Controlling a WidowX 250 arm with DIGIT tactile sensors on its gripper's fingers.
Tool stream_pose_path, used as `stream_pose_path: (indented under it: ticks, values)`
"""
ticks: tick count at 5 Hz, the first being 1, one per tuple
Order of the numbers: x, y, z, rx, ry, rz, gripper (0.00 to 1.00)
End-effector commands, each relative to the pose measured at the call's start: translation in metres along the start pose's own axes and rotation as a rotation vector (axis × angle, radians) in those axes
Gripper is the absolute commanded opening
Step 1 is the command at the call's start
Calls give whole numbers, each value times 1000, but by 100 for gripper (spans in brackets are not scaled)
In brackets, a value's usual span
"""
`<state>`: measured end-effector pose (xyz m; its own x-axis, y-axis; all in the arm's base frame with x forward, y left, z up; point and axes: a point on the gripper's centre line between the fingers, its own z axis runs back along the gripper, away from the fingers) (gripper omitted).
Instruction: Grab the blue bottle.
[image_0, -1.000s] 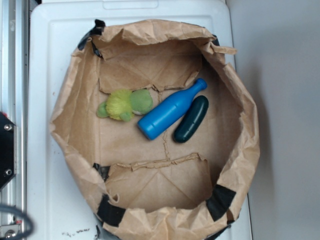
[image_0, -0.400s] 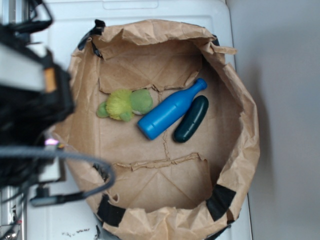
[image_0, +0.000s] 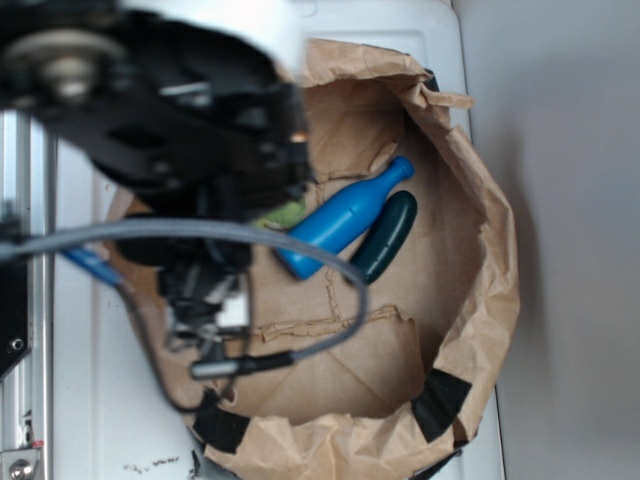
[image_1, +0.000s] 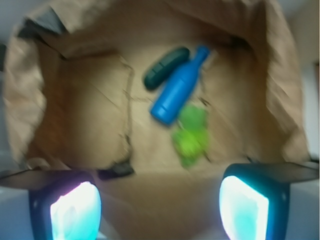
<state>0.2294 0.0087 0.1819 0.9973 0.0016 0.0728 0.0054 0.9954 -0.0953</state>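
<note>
The blue bottle (image_0: 345, 217) lies on its side on the floor of a brown paper bag (image_0: 480, 300), neck toward the upper right. It also shows in the wrist view (image_1: 177, 87), blurred. A dark teal capsule (image_0: 385, 237) lies right beside it, also in the wrist view (image_1: 165, 67). My gripper (image_1: 159, 207) is open and empty, high above the bag's near rim, well short of the bottle. In the exterior view the arm (image_0: 190, 130) covers the bag's left side; the fingertips do not show there.
A green plush toy (image_1: 192, 135) lies next to the bottle's base, mostly hidden by the arm in the exterior view (image_0: 285, 213). The bag's crumpled walls (image_1: 280, 100) rise all round. The bag stands on a white lid (image_0: 90, 330). Cables (image_0: 300, 340) hang over the bag floor.
The arm has swung in from the left over the bag's left half and now hides the plush toy. The bottle and the capsule have not moved.
</note>
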Motion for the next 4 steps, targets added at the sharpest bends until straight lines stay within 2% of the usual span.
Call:
stream_pose_path:
  ticks: [1,3,4]
  values:
    - [5,4,12,6,-49,11,100]
    - [5,4,12,6,-49,11,100]
    - [9,7,-20,21,-62,-48,100]
